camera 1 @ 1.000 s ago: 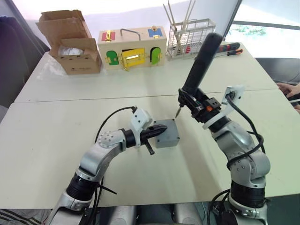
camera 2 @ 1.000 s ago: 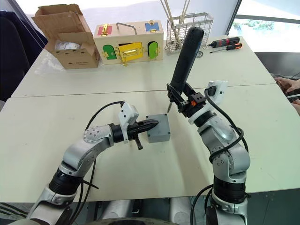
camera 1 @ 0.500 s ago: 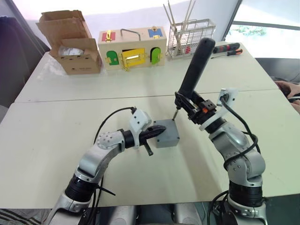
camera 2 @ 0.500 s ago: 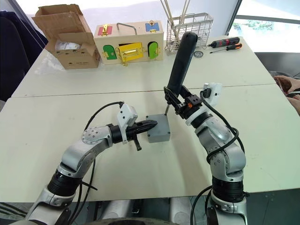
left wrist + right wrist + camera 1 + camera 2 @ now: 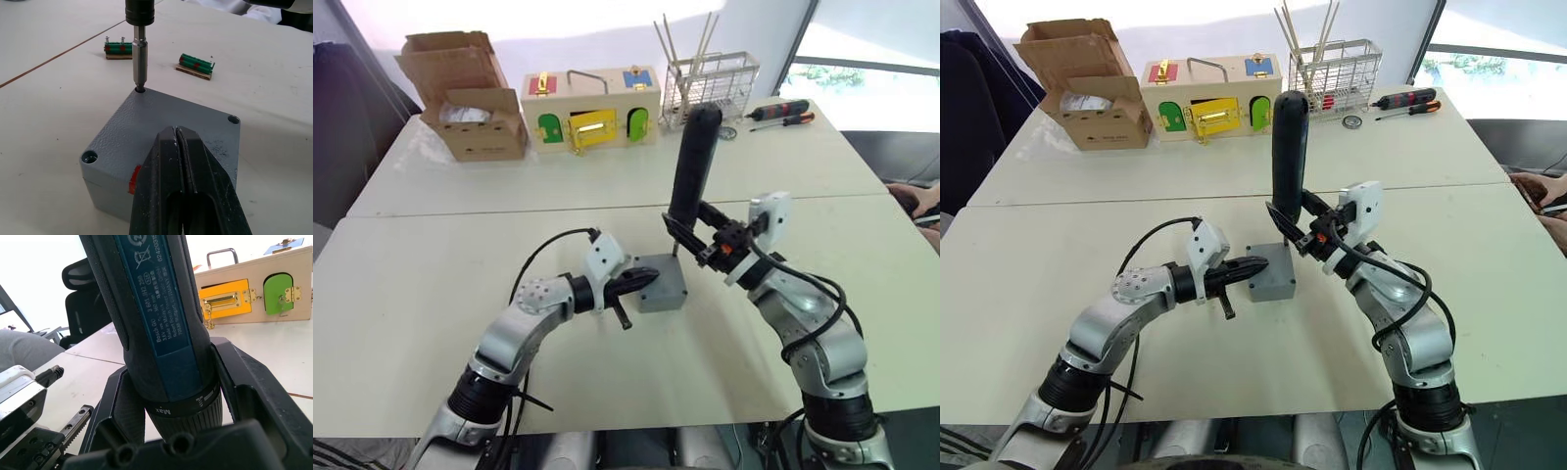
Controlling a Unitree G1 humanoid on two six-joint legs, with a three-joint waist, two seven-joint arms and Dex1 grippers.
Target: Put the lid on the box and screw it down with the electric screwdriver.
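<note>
Left gripper (image 5: 178, 142): jaws pressed together, empty, tip resting on the middle of the flat square grey plastic lid (image 5: 171, 125). Lid already seated on the deep square grey plastic box (image 5: 663, 285) with the small red mark, standing mid-tabletop (image 5: 431, 323) between the two arms. Bracing contact only; no clamp on the housing.

Centre: thin metal bit (image 5: 140, 58) of the thick black cylindrical electric screwdriver (image 5: 691, 166) standing in the far corner screw hole of the lid. Two further corner holes visible in the left wrist view; whether screws sit in them cannot be told.

Right gripper (image 5: 171, 396): jaws clamped on the lower body of the electric screwdriver, tool nearly upright.

Procedure for the step in hand:
- Hold bit axis square to the lid face; correct any lean before driving.
- Apply steady downward pressure to prevent cam-out.
- Maintain left-side brace against box rotation or sliding.
- Stop at seating; avoid over-torque on plastic.

Behind the box: two small green terminal blocks (image 5: 195, 65) on the tabletop, clear of the work.
</note>
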